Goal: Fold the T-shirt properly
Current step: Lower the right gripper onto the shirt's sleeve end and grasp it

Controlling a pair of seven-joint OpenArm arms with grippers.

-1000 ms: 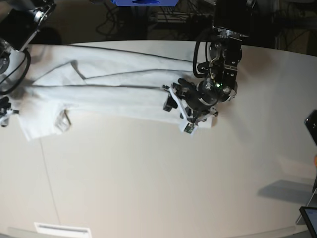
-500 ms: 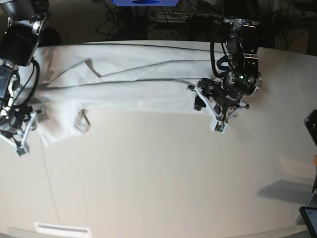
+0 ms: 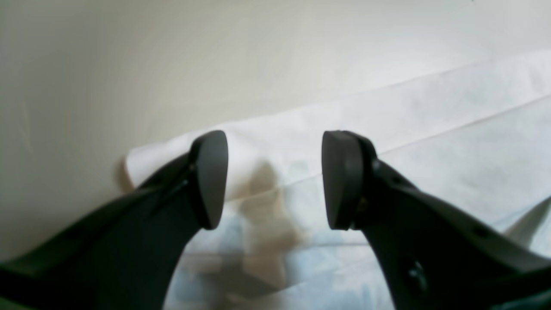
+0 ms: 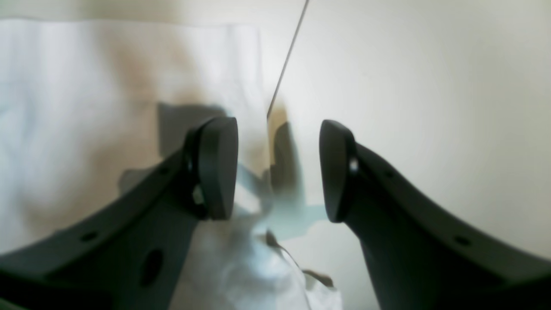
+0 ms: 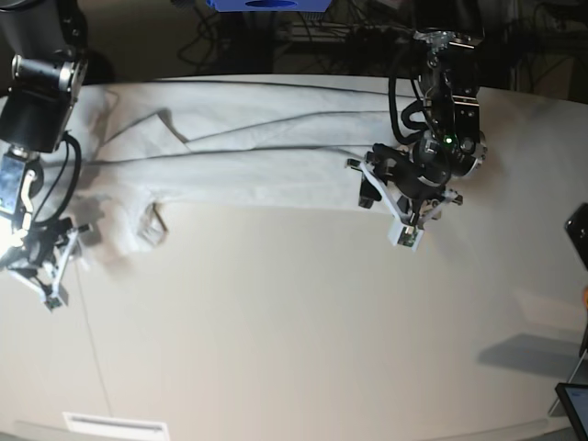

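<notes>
The white T-shirt (image 5: 257, 152) lies folded into a long band along the table's far side. My left gripper (image 5: 386, 216) is open at the shirt's right end. In the left wrist view the gripper (image 3: 275, 178) hangs open and empty over the shirt's corner (image 3: 301, 142). My right gripper (image 5: 66, 265) is open at the shirt's left end. In the right wrist view the gripper (image 4: 277, 172) straddles the cloth's edge (image 4: 241, 86) and holds nothing. Rumpled cloth (image 4: 254, 271) lies just below it.
A table seam (image 5: 87, 322) runs forward from the shirt's left end and also shows in the right wrist view (image 4: 286, 60). A black object (image 5: 579, 234) and a screen device (image 5: 574, 404) sit at the right edge. A white strip (image 5: 115, 424) lies at the front left.
The shirt has been drawn to the right along with my left gripper, which then held still. My right arm has come down at the shirt's left end, where the cloth has shifted.
</notes>
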